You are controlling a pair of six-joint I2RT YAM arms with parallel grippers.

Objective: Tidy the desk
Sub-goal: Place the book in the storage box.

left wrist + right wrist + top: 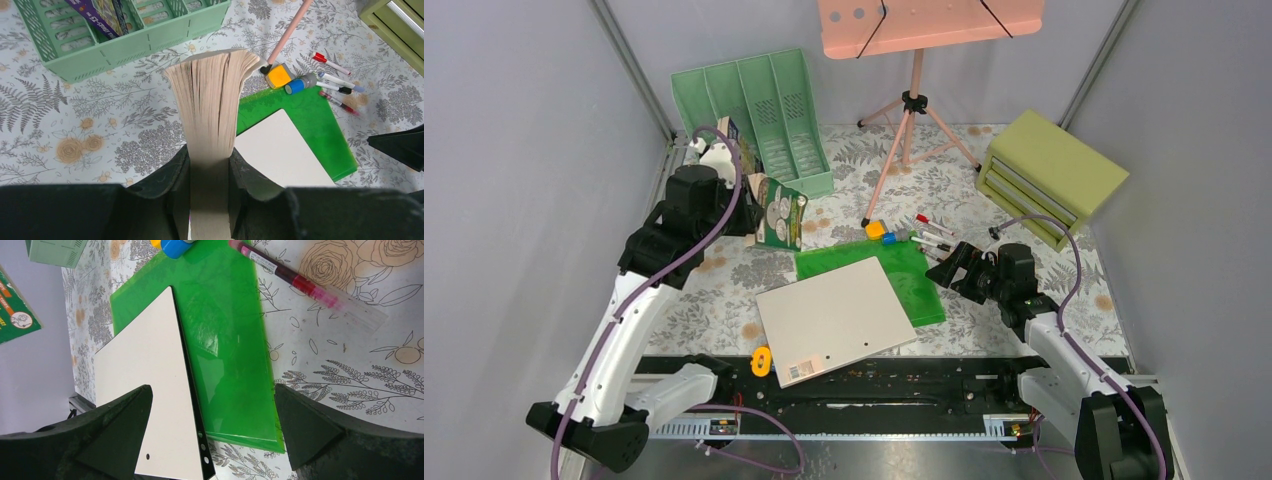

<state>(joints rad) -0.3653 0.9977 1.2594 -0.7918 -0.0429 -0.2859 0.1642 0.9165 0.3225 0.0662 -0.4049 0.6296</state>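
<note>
Two grippers: left gripper (210, 167) clamps a thick green-covered paperback book (210, 95); right gripper (212, 410) gapes above a translucent green plastic folder (227, 330).

Both arms have white shells on the links and black joints and bases: the left arm (619, 330) and the right arm (1054, 345). A purple cable (654, 275) runs along each one. The fingers (117, 427) are matte black and wedge-shaped.

This was a lab cell: grey panel walls (514, 150) and aluminium rails (627, 60) enclosed the desk (714, 290), robot arms (619, 330) bolted at six o'clock.
</note>
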